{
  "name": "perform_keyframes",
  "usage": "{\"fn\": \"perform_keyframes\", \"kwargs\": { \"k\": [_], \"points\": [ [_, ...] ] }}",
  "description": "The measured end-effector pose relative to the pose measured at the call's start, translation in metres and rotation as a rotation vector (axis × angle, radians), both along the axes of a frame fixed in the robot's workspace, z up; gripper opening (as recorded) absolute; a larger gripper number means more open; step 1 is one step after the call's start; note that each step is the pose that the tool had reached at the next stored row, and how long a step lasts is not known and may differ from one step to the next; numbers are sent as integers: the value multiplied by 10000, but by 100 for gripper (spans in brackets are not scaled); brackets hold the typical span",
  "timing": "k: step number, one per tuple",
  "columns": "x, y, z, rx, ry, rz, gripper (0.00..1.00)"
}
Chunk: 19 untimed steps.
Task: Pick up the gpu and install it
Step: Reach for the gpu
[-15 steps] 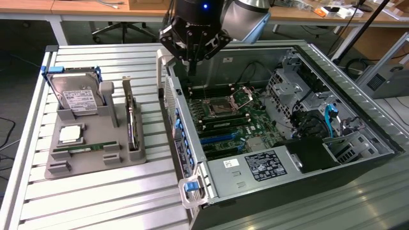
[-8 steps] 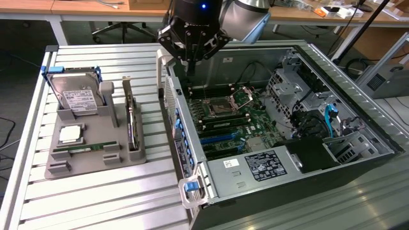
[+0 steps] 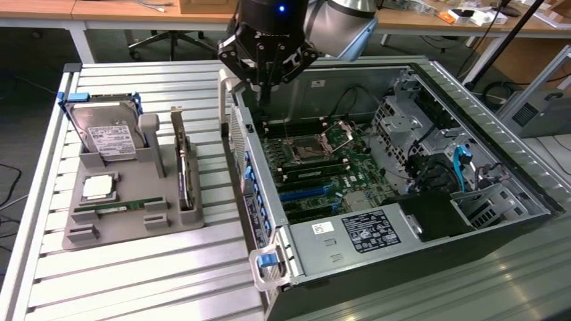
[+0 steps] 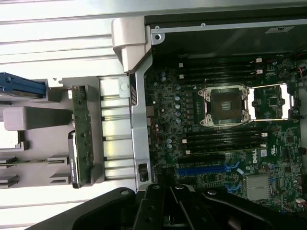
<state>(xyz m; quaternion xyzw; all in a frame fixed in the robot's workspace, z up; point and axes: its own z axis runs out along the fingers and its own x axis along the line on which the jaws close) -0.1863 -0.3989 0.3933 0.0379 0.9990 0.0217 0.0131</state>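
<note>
Standing on its long edge in a slot of the gray holder (image 3: 125, 234), the gpu (image 3: 184, 175) is sitting untouched, with its silver bracket (image 3: 176, 122) rising at the far end. In the wrist view the gpu (image 4: 82, 139) is showing from above as a narrow strip in the same holder (image 4: 43, 120). The holder is resting on the slatted table (image 3: 143, 287), on the exterior view's left of the open case (image 3: 402, 281), with a bare strip of table lying between them.

Sharing the holder, a drive (image 3: 107, 134) in a blue frame is leaning upright at the back, a cpu (image 3: 98, 187) is lying flat in front of it, and a ram stick (image 3: 120, 207) is lying in a groove nearer the camera.

The gripper (image 3: 265, 100) is hovering over the case's wall (image 4: 139, 120) on the holder's side, above the edge of the motherboard (image 3: 348, 170) and apart from the gpu. Its jaws are pressing together and holding nothing. In the wrist view the gripper (image 4: 165, 191) is pointing down at the motherboard (image 4: 168, 120), whose socket (image 4: 224, 106) is lying open.
</note>
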Motion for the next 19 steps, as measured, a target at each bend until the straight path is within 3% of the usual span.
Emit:
{"fn": "perform_keyframes", "kwargs": {
  "k": [19],
  "points": [
    [-66, 0, 0, 0, 0, 0, 11]
  ]
}}
